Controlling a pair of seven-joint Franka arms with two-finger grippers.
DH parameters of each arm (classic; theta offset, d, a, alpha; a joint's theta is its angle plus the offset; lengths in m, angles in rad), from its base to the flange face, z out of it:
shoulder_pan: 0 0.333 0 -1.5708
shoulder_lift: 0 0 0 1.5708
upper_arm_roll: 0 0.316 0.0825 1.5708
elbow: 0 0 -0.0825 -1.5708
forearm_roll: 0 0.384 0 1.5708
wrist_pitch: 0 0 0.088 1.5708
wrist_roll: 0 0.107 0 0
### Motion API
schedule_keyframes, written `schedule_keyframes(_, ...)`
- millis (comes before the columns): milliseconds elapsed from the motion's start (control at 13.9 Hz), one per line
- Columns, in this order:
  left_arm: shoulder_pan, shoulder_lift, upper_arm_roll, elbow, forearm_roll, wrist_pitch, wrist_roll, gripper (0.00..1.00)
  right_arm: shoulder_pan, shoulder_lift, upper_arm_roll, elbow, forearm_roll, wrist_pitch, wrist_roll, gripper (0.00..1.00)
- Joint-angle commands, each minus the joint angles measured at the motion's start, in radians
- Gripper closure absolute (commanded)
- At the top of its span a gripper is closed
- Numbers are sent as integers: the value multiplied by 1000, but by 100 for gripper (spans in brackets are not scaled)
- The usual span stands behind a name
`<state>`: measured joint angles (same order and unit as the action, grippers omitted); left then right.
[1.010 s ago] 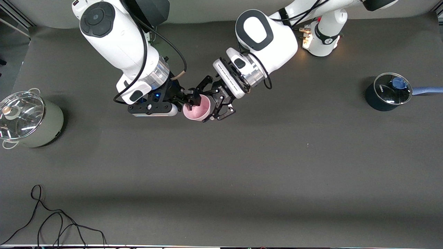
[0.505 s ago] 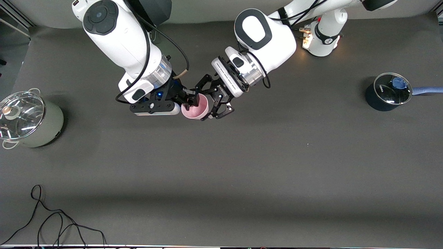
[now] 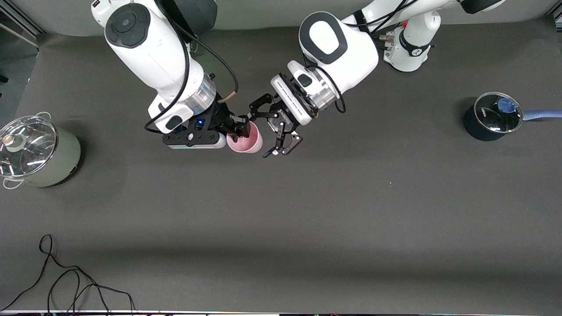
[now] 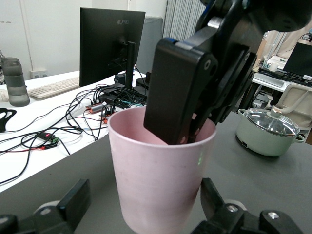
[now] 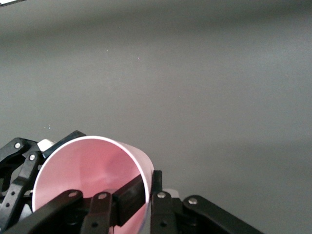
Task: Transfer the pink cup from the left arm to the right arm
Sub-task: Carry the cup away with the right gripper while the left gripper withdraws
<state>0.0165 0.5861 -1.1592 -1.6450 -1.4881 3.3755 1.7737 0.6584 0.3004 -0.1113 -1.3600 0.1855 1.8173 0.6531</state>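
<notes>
A loose black cable (image 3: pixel 66 285) lies on the dark worktop (image 3: pixel 307 228) at the edge nearest the front camera, toward the right arm's end and well apart from both pincers. Nearer the arms, a pale green pot (image 3: pixel 33 151) with a glass lid stands at the right arm's end of the worktop, and a dark blue saucepan (image 3: pixel 494 116) with a glass lid stands at the left arm's end. Between them, in the air over the worktop, the right pincer (image 3: pixel 240 128) is clamped on the rim of the pink cup (image 3: pixel 246 139), one finger inside the cup and one against its outer wall. The left pincer (image 3: pixel 268 129) is just beside the cup, its skeletal fingers (image 4: pixel 68 204) spread wide to either side of the cup's body and clear of it, gripping nothing.
</notes>
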Motion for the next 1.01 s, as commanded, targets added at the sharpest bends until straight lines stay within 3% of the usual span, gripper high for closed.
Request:
schedule_keyframes(0,32,-32,7,-4,-24,34,-2,1,-5,5,-8,-4,-20,-29,-29,100)
schedule_keyframes(577,223,-60,-2,-90,-18,36,-11,1,-109,5,-103,-184,-38,13,-295,100)
schedule_keyframes(794,334,-55,3,-125,-14,38,-10,0,-114,-4,-224,-339,-37,124,-485,100)
schedule_keyframes(938,399,-46,6,-153,-12,38,-2,0,-114,-3,-271,-446,-37,253,-559,100)
